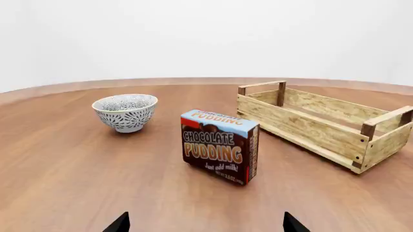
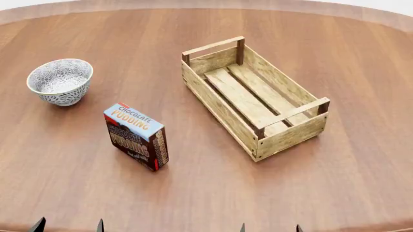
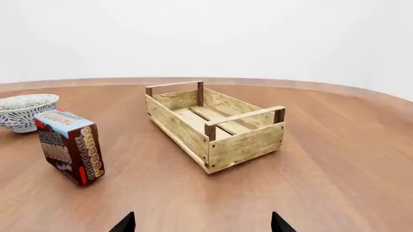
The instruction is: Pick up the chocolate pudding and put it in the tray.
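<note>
The chocolate pudding box (image 2: 137,136) stands upright on the brown table, left of centre, with a light-blue top face and dark brown sides; it also shows in the left wrist view (image 1: 219,146) and the right wrist view (image 3: 69,146). The tray (image 2: 253,95), a long light-wood slatted crate, lies empty to its right, also in the left wrist view (image 1: 322,123) and the right wrist view (image 3: 213,124). My left gripper (image 1: 205,223) is open, well short of the box. My right gripper (image 3: 203,222) is open, short of the tray. Only their fingertips show at the near edge (image 2: 67,225) (image 2: 270,227).
A grey-white patterned bowl (image 2: 60,81) sits at the far left, behind the box; it shows in the left wrist view (image 1: 125,112) too. The round wooden table (image 2: 361,159) extends past all objects, with its far edge (image 1: 193,81) curving behind.
</note>
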You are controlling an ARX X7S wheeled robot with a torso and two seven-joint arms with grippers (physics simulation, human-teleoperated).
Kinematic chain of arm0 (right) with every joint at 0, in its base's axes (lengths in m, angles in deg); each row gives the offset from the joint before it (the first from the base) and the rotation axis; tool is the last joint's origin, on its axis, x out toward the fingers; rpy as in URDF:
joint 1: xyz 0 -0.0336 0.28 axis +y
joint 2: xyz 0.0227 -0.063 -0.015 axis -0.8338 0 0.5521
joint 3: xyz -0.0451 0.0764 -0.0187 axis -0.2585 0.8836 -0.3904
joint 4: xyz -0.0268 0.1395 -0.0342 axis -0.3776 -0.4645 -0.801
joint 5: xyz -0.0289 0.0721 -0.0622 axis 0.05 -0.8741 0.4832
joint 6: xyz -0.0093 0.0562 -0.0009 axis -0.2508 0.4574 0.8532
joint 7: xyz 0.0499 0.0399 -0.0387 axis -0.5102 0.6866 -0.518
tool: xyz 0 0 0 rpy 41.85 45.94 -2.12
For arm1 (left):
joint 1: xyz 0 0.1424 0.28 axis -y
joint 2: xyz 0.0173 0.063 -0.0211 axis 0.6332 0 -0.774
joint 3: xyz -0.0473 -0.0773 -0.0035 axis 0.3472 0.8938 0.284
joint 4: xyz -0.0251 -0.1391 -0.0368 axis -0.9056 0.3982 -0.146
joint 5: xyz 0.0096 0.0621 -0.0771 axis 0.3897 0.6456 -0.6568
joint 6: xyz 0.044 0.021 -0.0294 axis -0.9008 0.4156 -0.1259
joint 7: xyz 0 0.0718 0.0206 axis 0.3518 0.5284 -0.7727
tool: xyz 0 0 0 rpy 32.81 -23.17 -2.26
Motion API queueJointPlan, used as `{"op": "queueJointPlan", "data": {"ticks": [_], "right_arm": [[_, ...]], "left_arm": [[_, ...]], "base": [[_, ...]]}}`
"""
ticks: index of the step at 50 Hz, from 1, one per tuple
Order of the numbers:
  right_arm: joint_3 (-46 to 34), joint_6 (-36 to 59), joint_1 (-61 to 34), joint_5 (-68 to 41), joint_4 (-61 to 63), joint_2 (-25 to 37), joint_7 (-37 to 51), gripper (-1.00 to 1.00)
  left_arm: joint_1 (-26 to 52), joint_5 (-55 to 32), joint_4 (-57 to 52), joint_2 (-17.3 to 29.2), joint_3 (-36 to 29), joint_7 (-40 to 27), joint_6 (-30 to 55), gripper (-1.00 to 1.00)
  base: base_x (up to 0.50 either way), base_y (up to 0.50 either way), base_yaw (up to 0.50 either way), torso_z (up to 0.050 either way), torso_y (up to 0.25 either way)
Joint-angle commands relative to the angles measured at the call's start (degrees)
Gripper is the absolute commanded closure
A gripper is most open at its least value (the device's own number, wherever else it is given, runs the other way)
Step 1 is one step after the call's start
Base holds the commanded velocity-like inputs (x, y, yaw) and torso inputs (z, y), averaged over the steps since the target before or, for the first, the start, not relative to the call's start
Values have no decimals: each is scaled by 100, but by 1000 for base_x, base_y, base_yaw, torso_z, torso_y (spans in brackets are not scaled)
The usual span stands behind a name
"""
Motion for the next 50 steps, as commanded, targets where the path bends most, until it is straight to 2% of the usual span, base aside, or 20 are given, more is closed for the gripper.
{"op": "queueJointPlan", "data": {"ticks": [1, 13, 32, 50], "right_arm": [[-72, 0, 0, -54, 0, 54, 72, -100], [-298, 615, -99, -5, 803, 431, 184, -100], [-544, 638, -264, -20, 662, 602, 273, -100], [-711, 745, -379, -88, 673, 670, 382, -100]], "left_arm": [[0, -56, 0, 57, -64, -64, 0, -100], [219, -257, -886, 316, -204, -234, 685, -100], [296, -419, -639, 465, -417, -345, 572, -100], [310, -583, -769, 615, -504, -458, 662, -100]], "base": [[0, 0, 0, 0, 0], [0, 0, 0, 0, 0], [162, 45, 0, 0, 0], [296, 100, 0, 0, 0]]}}
